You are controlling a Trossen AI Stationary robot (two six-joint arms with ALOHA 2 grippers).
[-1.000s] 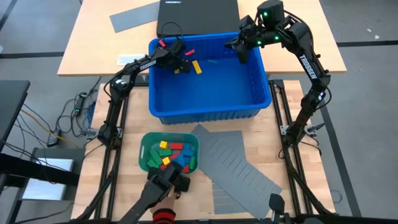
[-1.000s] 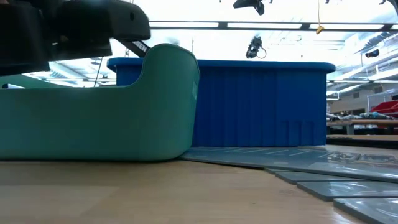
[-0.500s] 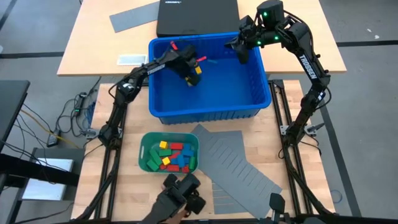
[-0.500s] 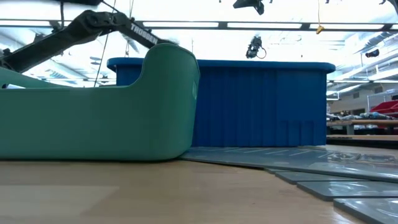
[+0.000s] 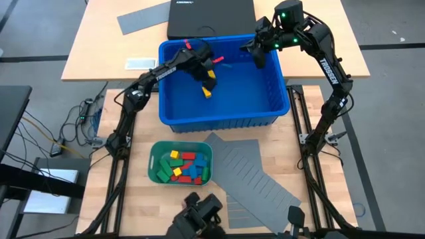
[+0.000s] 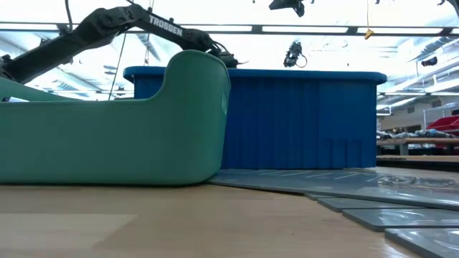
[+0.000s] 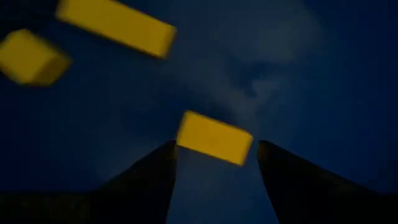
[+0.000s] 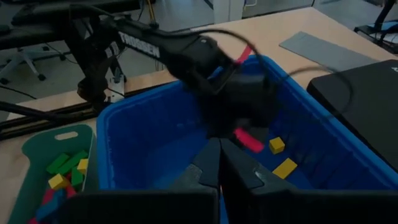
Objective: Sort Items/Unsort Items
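Left claw (image 5: 208,85) | spreading wide over blue bin (image 5: 265,109), yellow block (image 7: 214,137) between fingers | right claw (image 5: 257,58) pinching shut at bin's far rim | blocks (image 5: 182,165) sitting in green tray (image 5: 154,166) | arms reading "TROSSEN"

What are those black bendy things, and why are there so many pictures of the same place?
They are two robot arms, each ending in a two-fingered hand. One camera looks down from above, one sits low on the table, and one rides on each wrist.

The left hand is open over the big blue plastic bin, with a yellow toy block between its fingers; I cannot tell if it is touching them. More yellow blocks are in the bin. The right hand waits shut at the bin's back edge.

The small teal-green plastic tray holds mixed coloured blocks. Grey slotted sheets lie beside it.
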